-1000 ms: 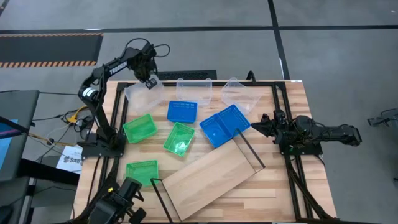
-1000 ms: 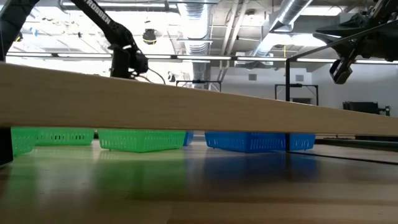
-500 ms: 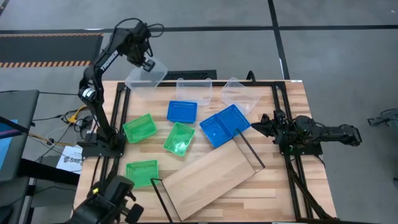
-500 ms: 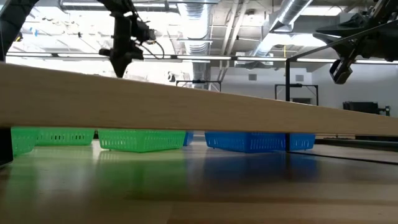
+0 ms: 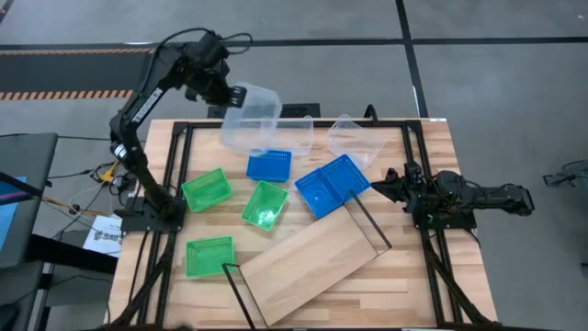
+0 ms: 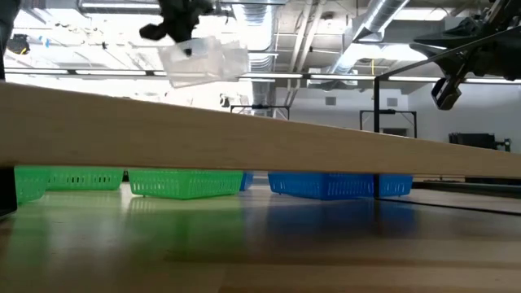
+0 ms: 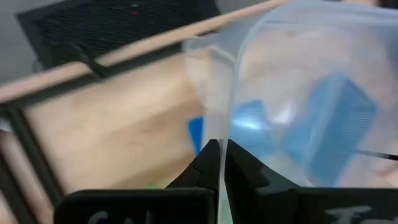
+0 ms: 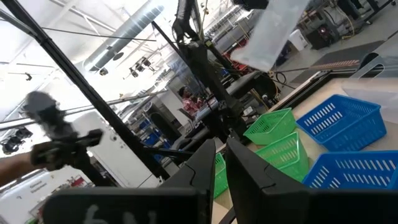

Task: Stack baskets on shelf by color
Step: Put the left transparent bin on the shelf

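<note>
My left gripper (image 5: 231,93) is shut on a clear basket (image 5: 252,120), held tilted high above the table's far side; the low view shows it aloft (image 6: 203,59). Two more clear baskets (image 5: 292,134) (image 5: 355,138) rest on the far edge. Two blue baskets (image 5: 268,165) (image 5: 331,185) sit mid-table, and three green ones (image 5: 206,188) (image 5: 265,204) (image 5: 209,256) to the left. The shelf (image 5: 308,262) lies askew near the front. My right gripper (image 5: 381,185) waits at the right edge, fingers nearly together and nothing between them. My left gripper pinches one side wall of the clear basket (image 7: 219,127) just below its rim, with one finger on each face of the wall. The fingers slant down from the table's far left. The basket hangs tilted below and to the right of them, lifted clear of everything.
Black rails (image 5: 175,175) (image 5: 415,165) run along both sides of the tabletop. The shelf's wire end frames (image 5: 367,221) (image 5: 237,292) stick out at its two ends. In the low view the shelf plank (image 6: 260,134) fills the foreground.
My left gripper has risen from the table's far left corner and swung toward the right, rolling its wrist. The clear basket has come up off the table with it and now hangs tipped above the far blue basket.
</note>
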Robot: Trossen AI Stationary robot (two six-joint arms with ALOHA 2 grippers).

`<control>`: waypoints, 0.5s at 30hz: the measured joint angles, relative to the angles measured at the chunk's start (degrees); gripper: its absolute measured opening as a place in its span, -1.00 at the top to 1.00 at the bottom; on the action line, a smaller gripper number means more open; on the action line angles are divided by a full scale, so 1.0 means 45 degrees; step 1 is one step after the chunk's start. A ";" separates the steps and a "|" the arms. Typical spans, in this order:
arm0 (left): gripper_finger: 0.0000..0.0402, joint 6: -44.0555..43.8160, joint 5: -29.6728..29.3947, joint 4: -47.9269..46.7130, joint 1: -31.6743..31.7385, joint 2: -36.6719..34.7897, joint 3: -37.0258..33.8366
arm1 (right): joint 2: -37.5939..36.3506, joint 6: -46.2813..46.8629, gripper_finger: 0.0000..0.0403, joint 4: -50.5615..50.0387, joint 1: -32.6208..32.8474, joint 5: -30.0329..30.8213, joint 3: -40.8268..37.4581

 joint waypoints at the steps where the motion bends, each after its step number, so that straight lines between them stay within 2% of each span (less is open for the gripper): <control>1: 1.00 -0.0563 -0.0093 0.0000 -0.0458 -0.0204 0.0000 | 0.0000 0.0000 0.69 0.0004 0.0000 0.0003 0.0000; 7: 1.00 -0.3965 -0.1559 0.0000 -0.3849 -0.1132 0.0000 | 0.0000 0.0000 0.69 0.0004 0.0000 0.0003 0.0000; 11: 1.00 -0.6253 -0.3030 0.0004 -0.6229 -0.1317 0.0000 | 0.0000 0.0000 0.69 0.0004 0.0000 0.0003 0.0000; 15: 1.00 -0.7939 -0.3960 0.0073 -0.8336 -0.1240 -0.0087 | -0.0004 0.0000 0.69 0.0005 0.0000 0.0003 0.0000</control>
